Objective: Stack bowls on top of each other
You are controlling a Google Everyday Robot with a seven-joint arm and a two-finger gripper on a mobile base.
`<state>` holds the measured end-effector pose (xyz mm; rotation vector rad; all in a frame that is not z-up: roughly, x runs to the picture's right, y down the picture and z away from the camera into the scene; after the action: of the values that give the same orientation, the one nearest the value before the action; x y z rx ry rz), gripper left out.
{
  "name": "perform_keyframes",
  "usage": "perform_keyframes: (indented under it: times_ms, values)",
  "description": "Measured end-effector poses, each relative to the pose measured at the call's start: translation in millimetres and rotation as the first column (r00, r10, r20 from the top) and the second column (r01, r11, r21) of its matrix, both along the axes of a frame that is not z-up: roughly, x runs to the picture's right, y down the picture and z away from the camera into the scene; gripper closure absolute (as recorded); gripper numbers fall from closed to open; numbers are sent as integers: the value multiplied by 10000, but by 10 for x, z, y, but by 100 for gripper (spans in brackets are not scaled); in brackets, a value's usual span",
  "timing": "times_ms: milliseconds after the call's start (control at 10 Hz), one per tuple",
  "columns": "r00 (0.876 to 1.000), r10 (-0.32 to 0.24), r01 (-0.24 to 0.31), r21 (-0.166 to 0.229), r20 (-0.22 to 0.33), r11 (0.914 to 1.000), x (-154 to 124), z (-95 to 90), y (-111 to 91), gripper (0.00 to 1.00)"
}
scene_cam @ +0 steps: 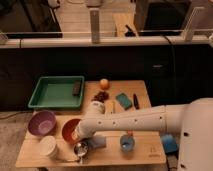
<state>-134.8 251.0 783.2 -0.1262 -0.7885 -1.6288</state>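
Observation:
The orange-red bowl [68, 129] sits at the front left of the wooden table [145, 150]. The larger purple bowl [41, 123] stands to its left and the smaller white bowl [48, 147] in front of them, near the table's front edge. All three stand apart, none stacked. My white arm reaches in from the right. My gripper [81, 141] hangs at the orange-red bowl's right rim, just above a small shiny metal cup [80, 148]. The arm's end hides part of that bowl.
A green tray [56, 93] with a dark object [76, 88] stands at the back left. An orange [103, 83], dark red fruit [101, 95], a teal sponge [124, 100] and a black tool [135, 101] lie behind the arm. A small blue cup [127, 144] stands front right.

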Motion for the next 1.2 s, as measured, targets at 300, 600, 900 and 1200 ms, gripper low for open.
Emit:
perform_keyframes:
  times_ms: [300,600,900,1200]
  values:
    - [9996,-122,124,66,-262,9999,-20,-19,-30,29]
    - [9980,-312,321,168,-555,9993,-37,-13,-36,20]
    - [9960,-435,456,250,-782,9986,-27,4,-55,20]
    - [9942,-478,509,295,-968,9983,-8,3,-128,20]
